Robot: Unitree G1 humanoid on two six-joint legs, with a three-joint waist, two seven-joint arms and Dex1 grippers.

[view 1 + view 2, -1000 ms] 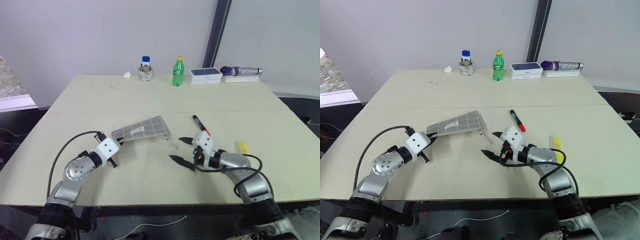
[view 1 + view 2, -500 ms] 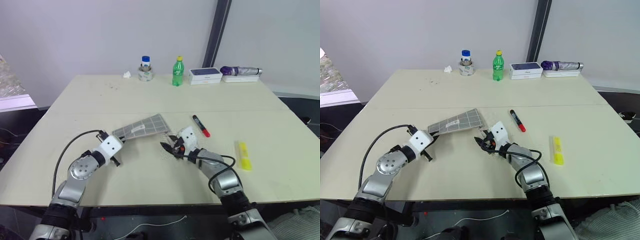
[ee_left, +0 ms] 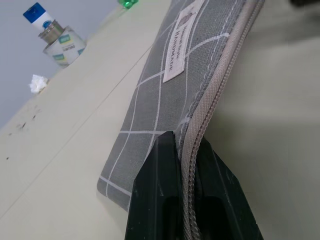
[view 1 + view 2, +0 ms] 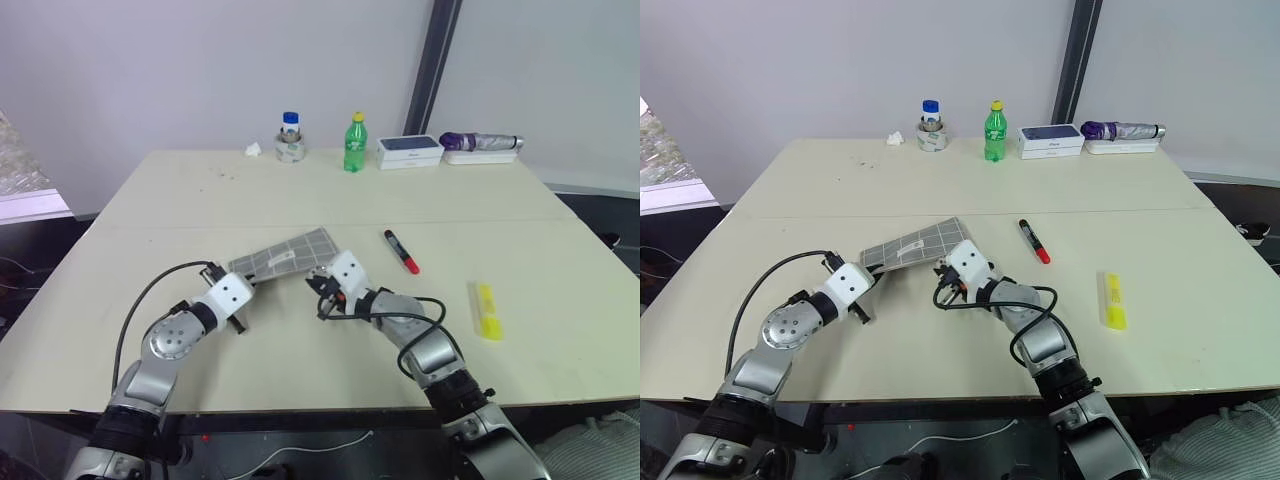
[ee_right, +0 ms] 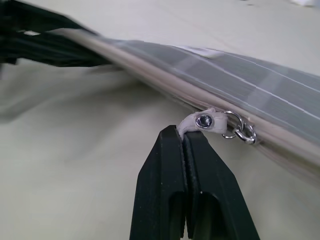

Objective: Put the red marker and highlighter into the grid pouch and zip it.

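Near the middle of the worktop (image 4: 150, 215) the grid pouch (image 4: 285, 255) is held tilted up on its zipper edge. The left gripper (image 3: 190, 147) is clamped shut on the zipper seam at the pouch's end toward the worktop's left edge. The right gripper (image 5: 186, 137) has its fingers pressed together on the zipper pull (image 5: 207, 121), at the pouch's other end. The red marker (image 4: 401, 251) lies loose just beyond that end, and the highlighter (image 4: 485, 310) sits well apart toward the right edge, so neither is inside yet.

The step in hand looks like opening the zipper. To do it well, the pull should travel straight along the seam toward the left gripper, which must keep the fabric taut; pulling off-line or upward could slip the small tab free.
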